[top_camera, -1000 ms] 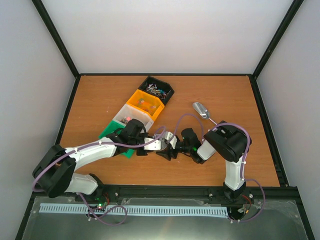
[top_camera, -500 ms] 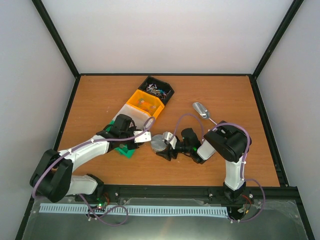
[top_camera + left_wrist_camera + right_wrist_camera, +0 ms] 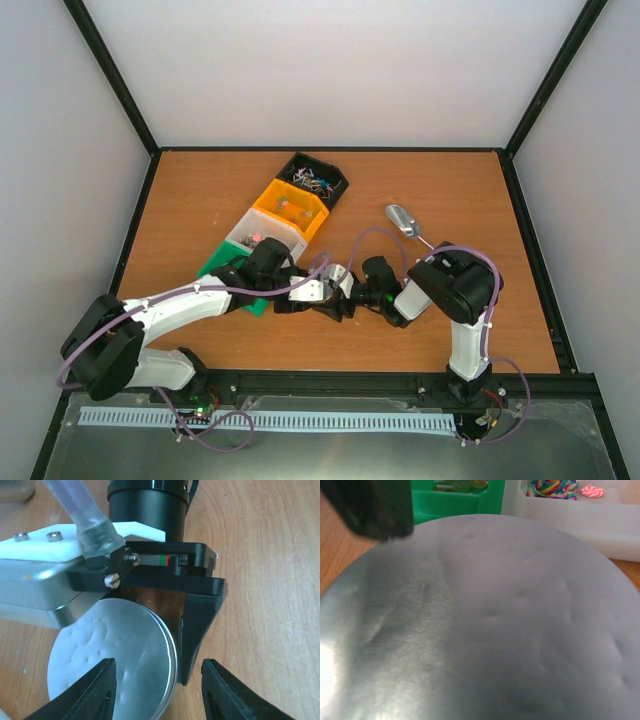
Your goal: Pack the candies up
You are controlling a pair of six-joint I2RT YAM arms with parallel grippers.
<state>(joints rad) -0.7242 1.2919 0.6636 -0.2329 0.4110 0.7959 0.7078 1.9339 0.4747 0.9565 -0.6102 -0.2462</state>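
The candies lie in a row of bins: black (image 3: pixel 313 180), orange (image 3: pixel 290 206), white (image 3: pixel 262 236) and green (image 3: pixel 222 266). Striped and red candies (image 3: pixel 555 487) show in the white bin in the right wrist view. A small round jar with a silver lid (image 3: pixel 112 655) stands on the table beside the green bin. My right gripper (image 3: pixel 335 290) is shut on the jar's body; one of its black fingers (image 3: pixel 197 630) presses the side. My left gripper (image 3: pixel 160 690) is open and hovers over the lid's edge. The lid (image 3: pixel 485 625) fills the right wrist view and hides the right fingers.
A shiny metal scoop (image 3: pixel 403 220) lies on the table to the right of the bins, behind the right arm. The green bin's wall (image 3: pixel 455 502) and the white bin's wall (image 3: pixel 570 517) stand close behind the jar.
Half a second ago my left gripper was drawn back left over the green bin, leaving the lid uncovered. It has now swung right again over the jar. The right gripper has stayed still.
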